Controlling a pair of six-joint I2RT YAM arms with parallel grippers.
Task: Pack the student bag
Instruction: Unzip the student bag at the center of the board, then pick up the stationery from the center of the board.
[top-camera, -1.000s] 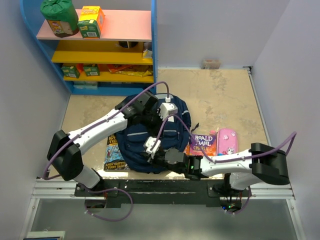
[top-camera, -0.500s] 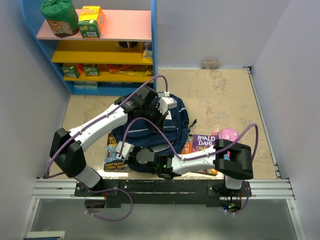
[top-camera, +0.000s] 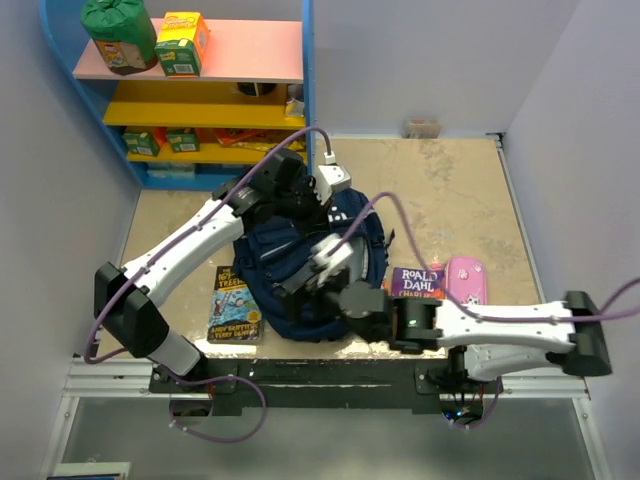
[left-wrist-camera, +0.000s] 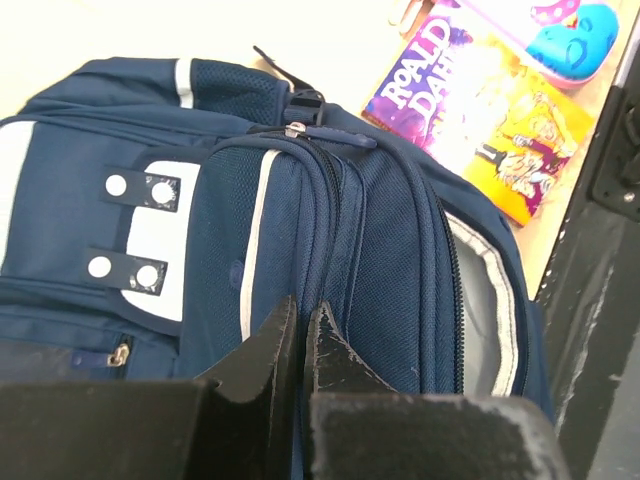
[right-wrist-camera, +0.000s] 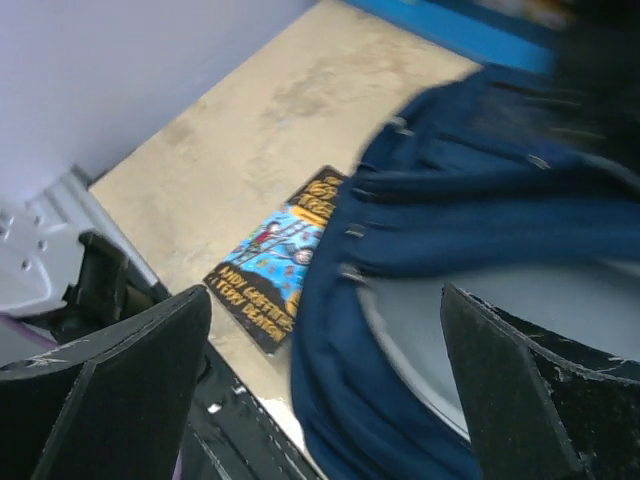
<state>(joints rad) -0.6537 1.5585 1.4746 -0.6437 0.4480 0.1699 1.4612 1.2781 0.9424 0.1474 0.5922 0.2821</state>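
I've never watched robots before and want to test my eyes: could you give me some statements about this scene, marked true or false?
1. The right end effector is open and holds nothing. True.
2. The left end effector is wide open. False: it is shut on the student bag.
3. The pink pencil case is inside the bag. False: it lies outside, beside the Roald Dahl book.
4. A blue book lies on the left arm's side of the bag. True.
5. The bag's main compartment is zipped shut. False: it gapes, grey lining showing.
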